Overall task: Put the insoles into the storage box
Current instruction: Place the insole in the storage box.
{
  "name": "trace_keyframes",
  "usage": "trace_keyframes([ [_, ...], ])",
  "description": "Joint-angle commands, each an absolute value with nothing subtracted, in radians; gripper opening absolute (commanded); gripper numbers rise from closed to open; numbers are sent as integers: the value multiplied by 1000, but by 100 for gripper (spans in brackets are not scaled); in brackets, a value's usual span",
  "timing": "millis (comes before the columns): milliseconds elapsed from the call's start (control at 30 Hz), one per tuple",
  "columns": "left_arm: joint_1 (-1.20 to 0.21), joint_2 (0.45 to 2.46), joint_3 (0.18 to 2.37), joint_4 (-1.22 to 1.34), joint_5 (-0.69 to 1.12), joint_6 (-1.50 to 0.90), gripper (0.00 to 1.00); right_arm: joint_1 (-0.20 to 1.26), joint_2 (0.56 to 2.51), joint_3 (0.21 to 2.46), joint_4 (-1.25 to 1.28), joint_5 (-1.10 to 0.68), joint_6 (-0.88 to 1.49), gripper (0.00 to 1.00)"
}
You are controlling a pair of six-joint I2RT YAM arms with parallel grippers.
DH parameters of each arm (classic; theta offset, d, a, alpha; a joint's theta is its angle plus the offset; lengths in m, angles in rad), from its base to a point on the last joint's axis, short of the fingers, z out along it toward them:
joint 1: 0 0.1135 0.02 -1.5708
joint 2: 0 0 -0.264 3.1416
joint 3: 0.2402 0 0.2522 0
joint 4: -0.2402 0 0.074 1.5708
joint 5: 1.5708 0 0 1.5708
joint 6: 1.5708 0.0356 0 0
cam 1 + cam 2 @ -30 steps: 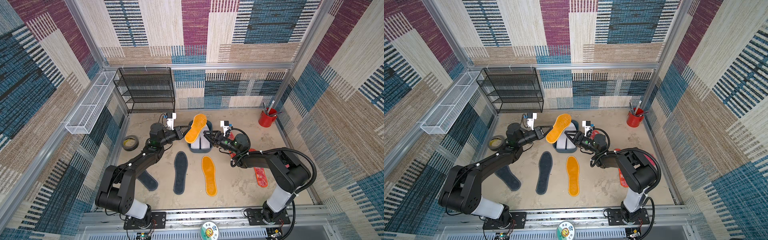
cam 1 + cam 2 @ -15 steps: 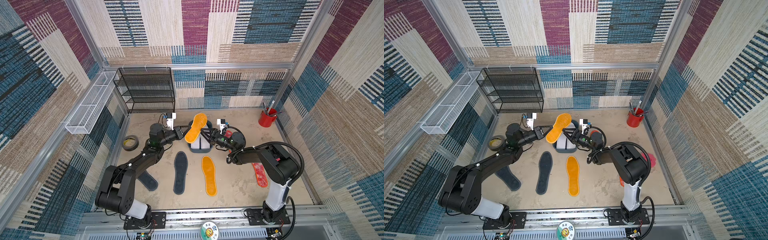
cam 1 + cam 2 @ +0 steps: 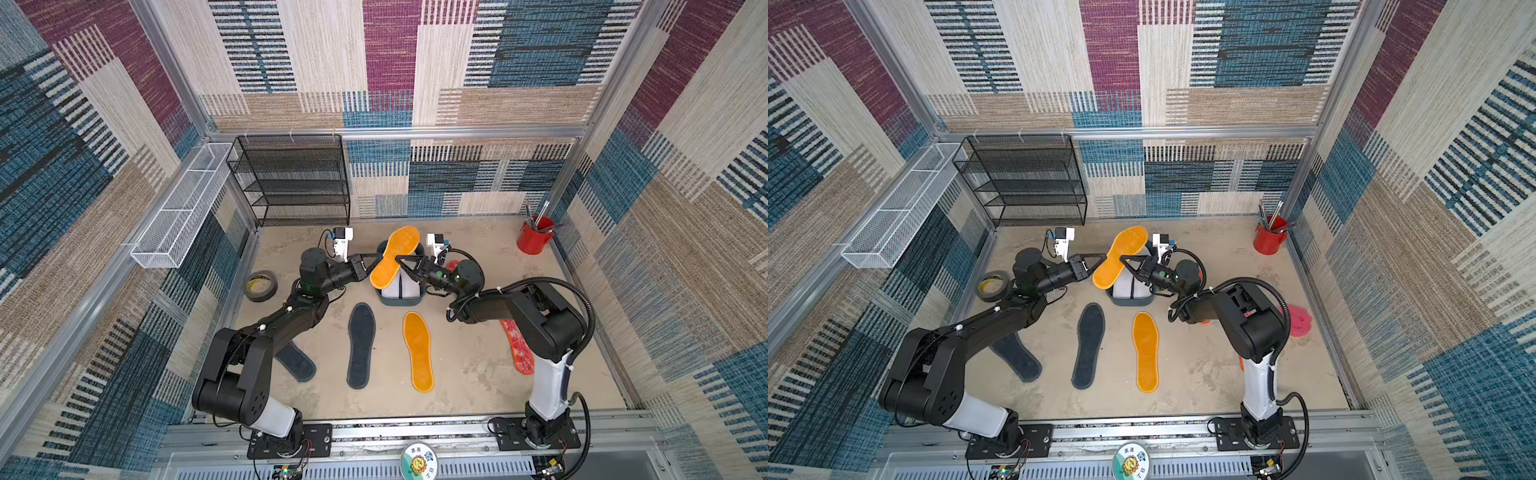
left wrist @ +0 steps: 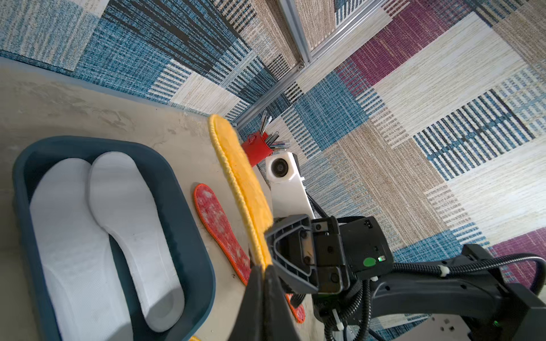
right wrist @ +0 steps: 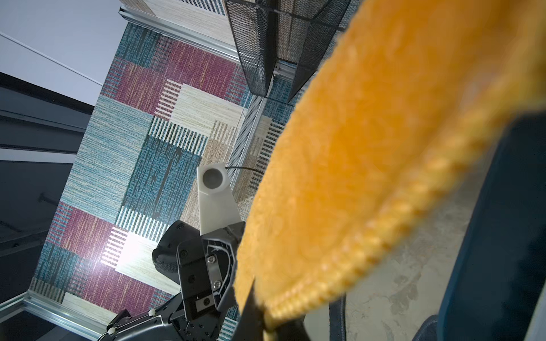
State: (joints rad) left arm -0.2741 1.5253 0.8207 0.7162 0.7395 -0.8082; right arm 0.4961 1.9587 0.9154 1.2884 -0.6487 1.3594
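Observation:
An orange-yellow insole [image 3: 395,257] hangs tilted over the storage box [image 3: 399,302], a dark teal tub holding two white insoles [image 4: 124,206]. My left gripper [image 3: 376,259] is shut on one long edge of it, and my right gripper [image 3: 398,258] is shut on the opposite edge. In the left wrist view the left gripper [image 4: 263,270] pinches the orange rim; the right wrist view shows the right gripper [image 5: 260,313] clamping it too. On the floor lie a second orange insole [image 3: 419,351], two dark grey insoles [image 3: 360,345] and a red-white mottled insole [image 3: 517,351] partly under the right arm.
A tape roll [image 3: 260,285] lies by the left wall. A red tool cup [image 3: 535,235] stands in the back right corner. A black mesh rack [image 3: 295,183] fills the back left, with a white wire basket [image 3: 178,212] on the left wall. A pink-red round object [image 3: 1300,320] sits at right.
My right gripper has moved left to the hanging orange insole and shut on its edge. The left gripper has kept its hold without moving.

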Motion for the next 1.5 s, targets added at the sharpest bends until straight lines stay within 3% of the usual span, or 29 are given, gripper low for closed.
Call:
trace_keyframes([
  [0,-273,1528,827,748,762,-805,0,497,1954,923,1331,-674,1354,0],
  [167,-266,1534,839,723,778,-799,0,496,1883,958,1122,-681,1209,0],
  [233,-257,1527,835,712,777,-796,21,487,1832,983,974,-682,1110,0],
  [333,-233,1505,825,688,764,-786,69,456,1768,1033,714,-687,956,0],
  [367,-225,1494,824,673,760,-779,80,446,1756,1061,615,-695,892,0],
  [433,-208,1467,819,630,743,-761,87,433,1754,1155,364,-712,709,0],
  [633,-177,1366,837,401,649,-652,89,423,1814,1323,-94,-664,344,0],
  [900,-171,1244,858,196,507,-531,95,423,1893,1399,-199,-641,259,0],
  [1467,-170,1145,847,107,409,-483,100,423,2102,1666,-335,-630,216,0],
])
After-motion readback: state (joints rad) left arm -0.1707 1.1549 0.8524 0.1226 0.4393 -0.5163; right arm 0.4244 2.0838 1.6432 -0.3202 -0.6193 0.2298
